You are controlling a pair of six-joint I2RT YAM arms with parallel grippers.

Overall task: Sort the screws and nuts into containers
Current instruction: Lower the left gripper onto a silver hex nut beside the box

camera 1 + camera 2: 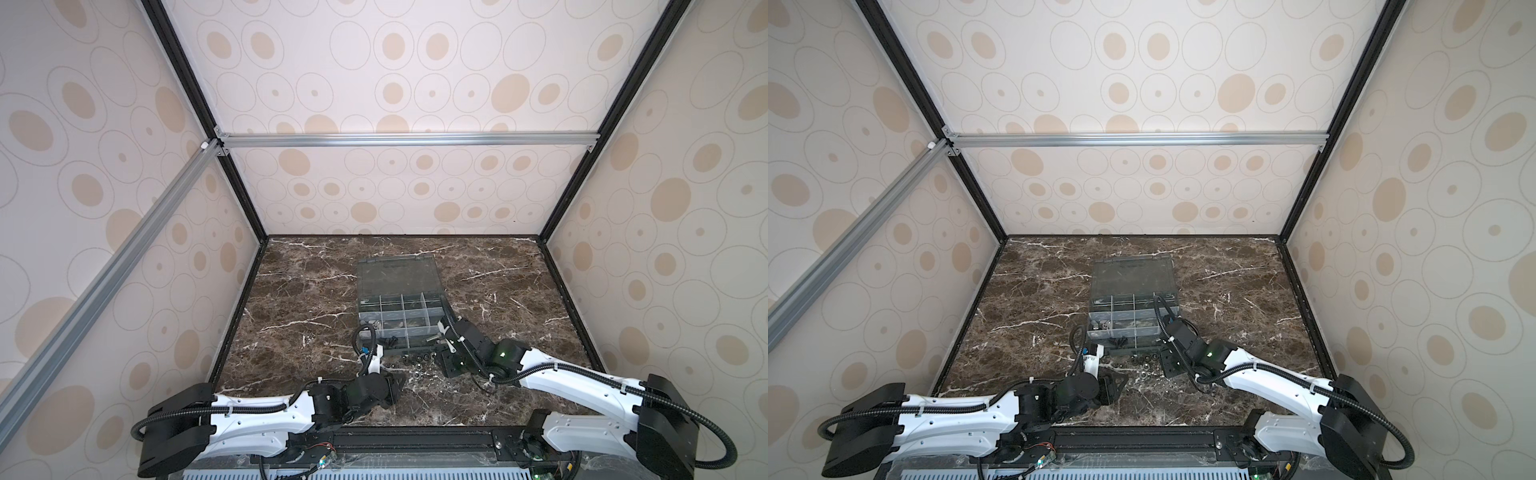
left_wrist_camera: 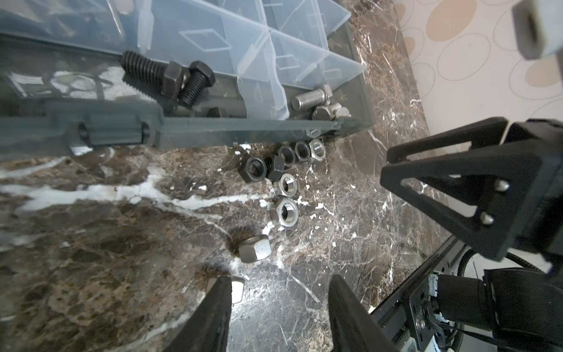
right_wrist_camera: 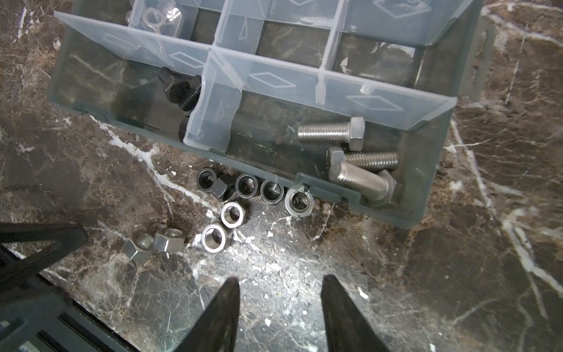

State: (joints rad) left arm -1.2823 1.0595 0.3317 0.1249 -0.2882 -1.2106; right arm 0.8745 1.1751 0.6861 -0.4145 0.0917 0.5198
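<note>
The containers are compartments of a translucent grey organizer box [image 1: 365, 316] [image 1: 1096, 316] with its lid open, seen mid-table in both top views. Black screws [image 3: 179, 91] [image 2: 182, 82] lie in one front compartment and silver screws [image 3: 335, 134] [image 2: 313, 97] in the one beside it. Several black and silver nuts [image 3: 231, 215] [image 2: 286, 186] lie loose on the marble just before the box's front wall. My left gripper [image 2: 278, 285] [image 1: 402, 380] is open low over the table, with one finger over a silver nut [image 2: 237, 291]. My right gripper [image 3: 280, 285] [image 1: 440, 365] is open over bare marble near the nuts.
The dark marble table [image 1: 299, 291] is walled in on three sides by patterned panels [image 1: 124, 249]. The two grippers stand close together in front of the box. A black rail [image 1: 415, 440] runs along the near edge.
</note>
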